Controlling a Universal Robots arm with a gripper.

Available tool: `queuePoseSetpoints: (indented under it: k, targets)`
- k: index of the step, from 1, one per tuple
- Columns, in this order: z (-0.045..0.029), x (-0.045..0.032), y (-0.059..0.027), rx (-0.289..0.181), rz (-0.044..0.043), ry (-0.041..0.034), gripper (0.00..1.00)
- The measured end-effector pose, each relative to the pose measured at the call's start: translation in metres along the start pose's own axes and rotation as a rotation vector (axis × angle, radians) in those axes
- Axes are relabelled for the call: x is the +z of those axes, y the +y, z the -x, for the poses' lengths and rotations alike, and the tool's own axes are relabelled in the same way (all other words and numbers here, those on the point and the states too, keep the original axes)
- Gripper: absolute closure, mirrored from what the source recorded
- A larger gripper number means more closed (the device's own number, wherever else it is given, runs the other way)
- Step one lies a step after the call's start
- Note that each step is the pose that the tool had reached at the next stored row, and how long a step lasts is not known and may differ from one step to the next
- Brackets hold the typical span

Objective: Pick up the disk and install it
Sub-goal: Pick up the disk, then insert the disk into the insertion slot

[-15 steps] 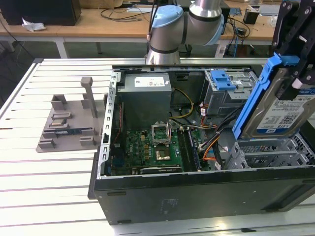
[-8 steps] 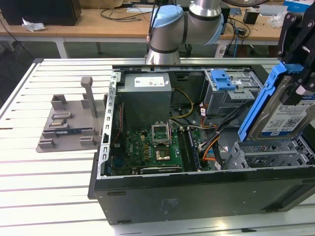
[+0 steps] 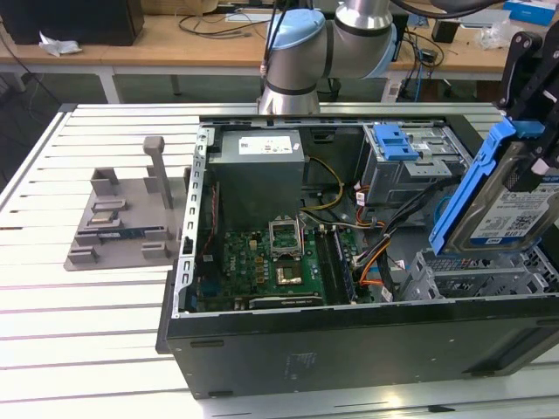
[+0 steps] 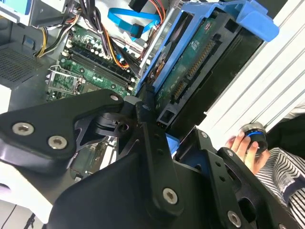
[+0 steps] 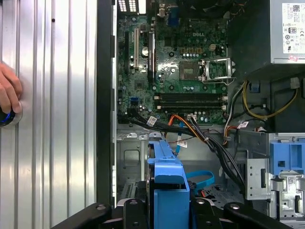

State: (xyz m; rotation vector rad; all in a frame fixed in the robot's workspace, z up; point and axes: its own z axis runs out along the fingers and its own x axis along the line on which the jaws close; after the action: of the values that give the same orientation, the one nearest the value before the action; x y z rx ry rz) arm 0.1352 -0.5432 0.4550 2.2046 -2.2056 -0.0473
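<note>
The disk (image 3: 515, 209), a silver drive with a blue-and-white label in a blue plastic frame, hangs tilted on edge at the exterior view's right, above the open computer case (image 3: 349, 340). My black gripper (image 3: 534, 140) is shut on its upper end. Just below the disk lies the case's metal drive cage (image 3: 485, 281). In the second wrist view the disk's circuit-board underside (image 4: 200, 62) shows, clamped between the gripper's fingers (image 4: 145, 117). In the first wrist view the disk's blue frame (image 5: 167, 176) sits edge-on over the case floor near the cables.
Inside the case are the motherboard (image 3: 262, 266), a grey power-supply box (image 3: 260, 155), a blue latch (image 3: 395, 140) on another bay, and orange and black cables (image 5: 200, 133). A grey fixture (image 3: 122, 218) stands on the slatted table. A person's hand (image 5: 9, 95) rests beside the case.
</note>
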Motion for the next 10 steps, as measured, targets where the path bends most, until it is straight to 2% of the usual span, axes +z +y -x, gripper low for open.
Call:
queuePoseSetpoints:
  k: [7, 10]
  targets:
    - [0.0, 0.0, -0.0001, 0.0, 0.0, 0.0001, 0.63]
    - [0.0, 0.0026, 0.0004, 0.0, -0.0001, -0.0001, 0.63]
